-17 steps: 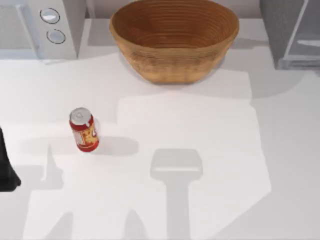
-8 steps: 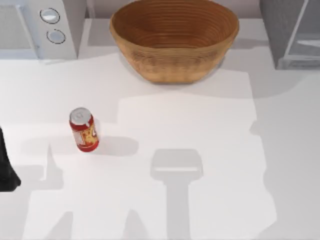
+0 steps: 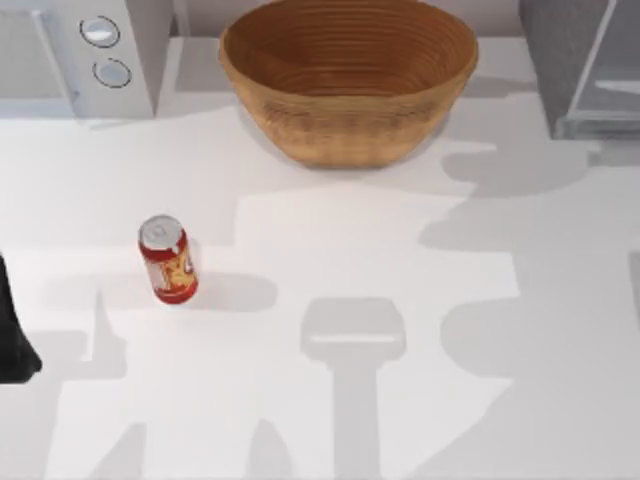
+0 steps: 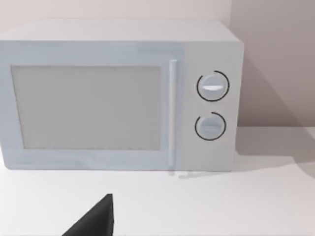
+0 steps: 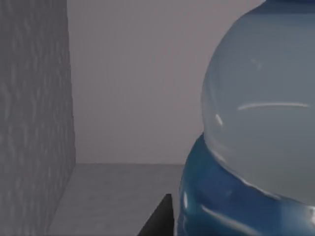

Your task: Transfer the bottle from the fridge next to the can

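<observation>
The bottle (image 5: pixel 256 147) is seen close up inside the fridge (image 3: pixel 580 60); whether either claw is open cannot be told.

The can (image 3: pixel 168 260) stands at the left.

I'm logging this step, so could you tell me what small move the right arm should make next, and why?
Probably ease the right claw a little farther in around the bottle and close on it. The right wrist view sits inside the grey fridge, with the bottle very close, apparently not yet gripped. The can waits on the table's left side.
</observation>
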